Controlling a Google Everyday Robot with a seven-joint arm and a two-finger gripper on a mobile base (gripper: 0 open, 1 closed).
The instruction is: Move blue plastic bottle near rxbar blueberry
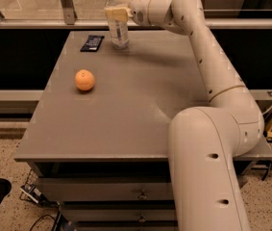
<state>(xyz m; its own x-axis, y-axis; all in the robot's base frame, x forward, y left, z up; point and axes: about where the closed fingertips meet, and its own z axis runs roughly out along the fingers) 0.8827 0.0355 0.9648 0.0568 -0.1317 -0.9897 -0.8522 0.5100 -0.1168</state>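
The blue plastic bottle (pixel 117 25) stands upright near the far edge of the grey table (pixel 126 114), clear with a white cap and a pale label. My gripper (pixel 117 12) reaches in from the right and is opening around the bottle's upper part. The rxbar blueberry (pixel 92 43), a flat dark navy wrapper, lies on the table just left of the bottle, a short gap apart.
An orange fruit (pixel 84 80) sits on the left part of the table, nearer than the bar. My arm (pixel 207 61) runs over the table's right side. A metal railing (pixel 68 4) stands behind the far edge. Drawers (pixel 140 194) show below the front edge.
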